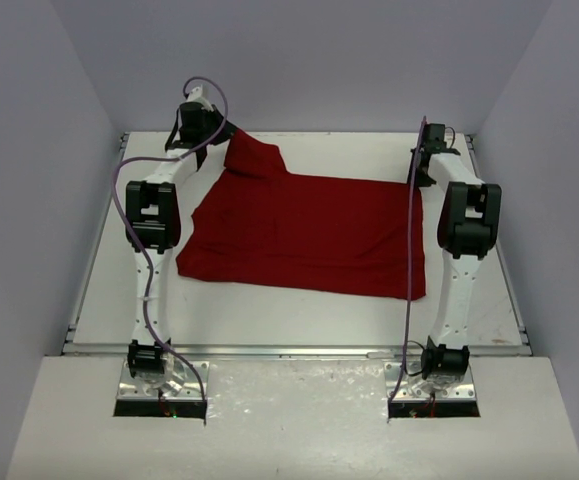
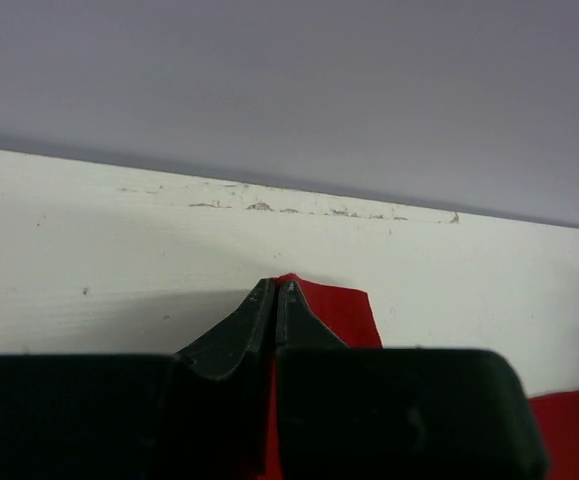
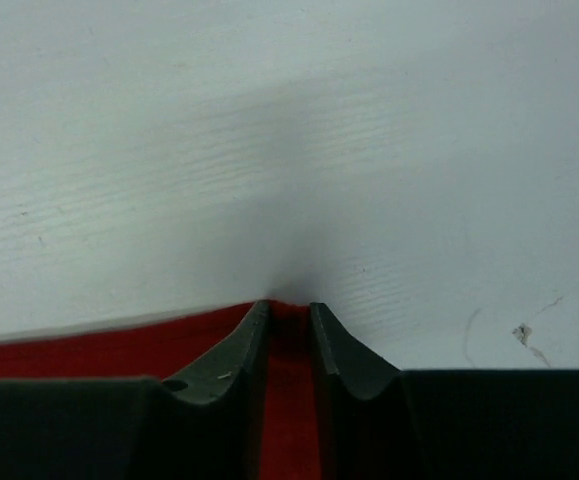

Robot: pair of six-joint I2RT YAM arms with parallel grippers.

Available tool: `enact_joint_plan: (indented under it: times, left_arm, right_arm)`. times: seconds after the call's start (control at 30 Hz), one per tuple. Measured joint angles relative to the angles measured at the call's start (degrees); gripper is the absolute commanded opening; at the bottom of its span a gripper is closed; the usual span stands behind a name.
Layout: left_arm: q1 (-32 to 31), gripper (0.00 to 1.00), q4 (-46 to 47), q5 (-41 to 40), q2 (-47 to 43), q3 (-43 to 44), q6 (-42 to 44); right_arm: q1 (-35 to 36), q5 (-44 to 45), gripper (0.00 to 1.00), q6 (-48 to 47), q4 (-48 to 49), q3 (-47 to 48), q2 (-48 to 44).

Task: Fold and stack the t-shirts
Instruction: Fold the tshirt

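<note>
Left gripper: fingers pressed together on a bit of red cloth. I think it's a sleeve or the far-left corner. From the top view that bit is pulled up off the table, way over at the far left.

T-shirt: dark red, lying in the middle of the table between the two arms. It's mostly flat, the near-left edge is a little wavy, and the far-left part is bunched up toward the left gripper.

Right gripper: sits at the shirt's far-right corner. The fingers are almost together with red cloth filling the slim gap, so it looks like it's pinching the edge. There's only bare table to the right of it.

Step in hand (my guess): both arms have the far edge and are set up to carry it toward the near edge for the first fold.

How to do it well: raise both ends evenly so the far edge is taut and level. Bring it straight toward the near side, then lay it down lined up with the near hem before letting go.

Watch out: the left side is higher and more bunched than the right, so the fold could come out skewed. Even that out first.

Progress: no fold visible yet, nothing stacked.
</note>
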Motion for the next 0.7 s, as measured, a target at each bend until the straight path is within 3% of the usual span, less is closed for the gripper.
enact_joint_plan:
  times: [0.03,0.1,0.53,0.7]
  left_arm:
    - [0.0,0.0,0.02,0.07,0.0,0.04,-0.02]
    - [0.0,0.0,-0.02,0.22,0.0,0.09,-0.04]
    - [0.22,0.0,-0.04,2.08,-0.17,1.09,-0.83]
    - [0.57,0.0,0.5,4.26,-2.03,0.42,-1.79]
  right_arm:
    - [0.0,-0.66,0.1,0.33,-0.02,-0.04,-0.02]
    - [0.0,-1.66,0.02,0.85,0.48,-0.55,-0.22]
    - [-0.04,-2.21,0.01,2.38,7.82,-9.05,-4.31]
    - [-0.04,-2.29,0.01,5.07,17.0,-21.99,-10.97]
